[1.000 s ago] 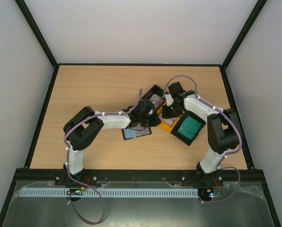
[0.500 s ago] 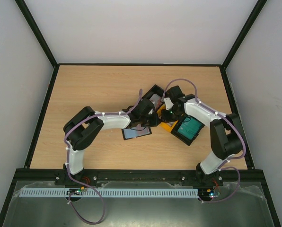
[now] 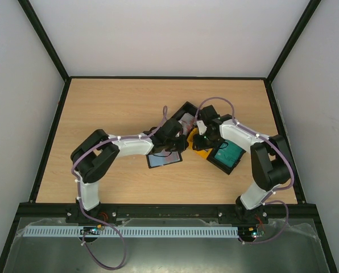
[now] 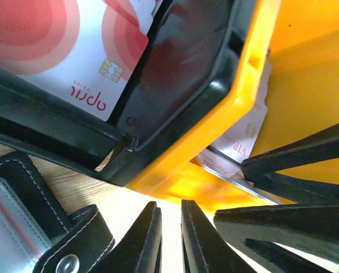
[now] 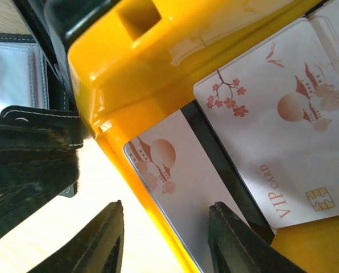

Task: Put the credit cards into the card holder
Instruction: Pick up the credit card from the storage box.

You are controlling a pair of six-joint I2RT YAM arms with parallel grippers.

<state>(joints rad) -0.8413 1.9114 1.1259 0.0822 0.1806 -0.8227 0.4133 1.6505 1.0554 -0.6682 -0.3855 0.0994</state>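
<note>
The black card holder point(image 3: 164, 160) lies open on the table, its pale blue lining up; its stitched clasp tab shows in the left wrist view point(image 4: 73, 250). Pale pinkish-white credit cards point(image 5: 283, 114) lie in the yellow bin point(image 5: 158, 62). Red-and-white cards point(image 4: 73, 51) lie in a black bin point(image 3: 184, 114). Teal cards point(image 3: 226, 152) lie in another black bin. My right gripper point(image 5: 169, 239) is open and straddles the yellow bin's wall and the edge of a pale card point(image 5: 198, 187). My left gripper point(image 4: 170, 239) is shut to a narrow slit, empty, just outside the yellow bin point(image 4: 226, 114).
The black and yellow bins are joined in a row mid-table, right of the card holder. My right gripper's fingers point(image 4: 306, 170) sit close beside my left gripper. The black frame posts point(image 3: 44, 51) and the table edge point(image 3: 158, 200) bound the wooden table.
My right gripper has moved a little toward the front, down onto the yellow bin's near wall. The left arm's elbow has shifted slightly left. The card holder has not moved.
</note>
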